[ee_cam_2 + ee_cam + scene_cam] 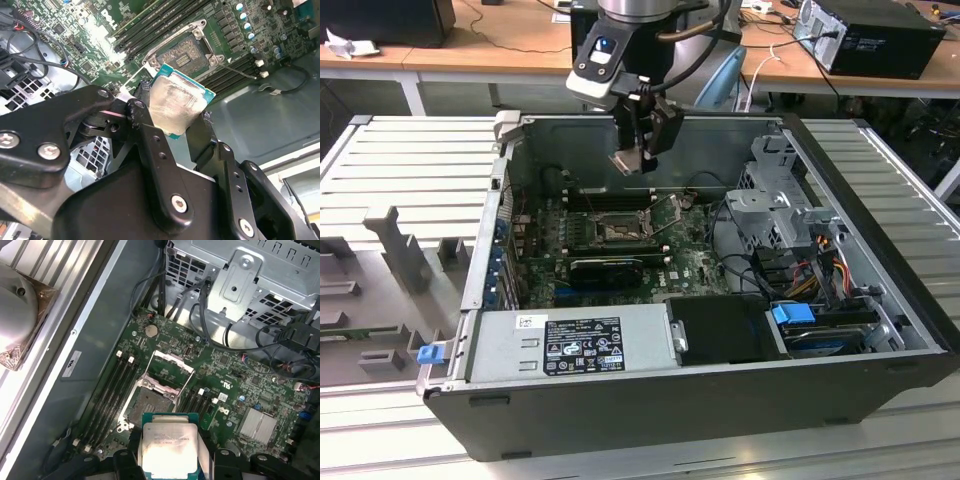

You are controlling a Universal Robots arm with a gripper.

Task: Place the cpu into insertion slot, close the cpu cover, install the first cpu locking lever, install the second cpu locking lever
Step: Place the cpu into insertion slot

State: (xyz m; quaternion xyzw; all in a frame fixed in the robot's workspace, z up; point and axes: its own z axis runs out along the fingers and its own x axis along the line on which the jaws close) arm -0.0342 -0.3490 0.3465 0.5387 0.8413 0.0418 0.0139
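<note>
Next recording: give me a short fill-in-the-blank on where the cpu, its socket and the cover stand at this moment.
1. The gripper holds the cpu ____ the motherboard, clear of it.
2. The insertion slot is ____: no chip sits in it.
3. The cpu cover stands ____, leaving the slot uncovered.
Missing words: above; empty; open.

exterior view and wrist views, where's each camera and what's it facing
exterior view: off the arm, looks down into the case; arm and jaws show.
first wrist view: on the arm, faces the insertion slot; jaws show.
second wrist view: on the arm, faces the motherboard; jaws show.
Both wrist views share the gripped cpu.
</note>
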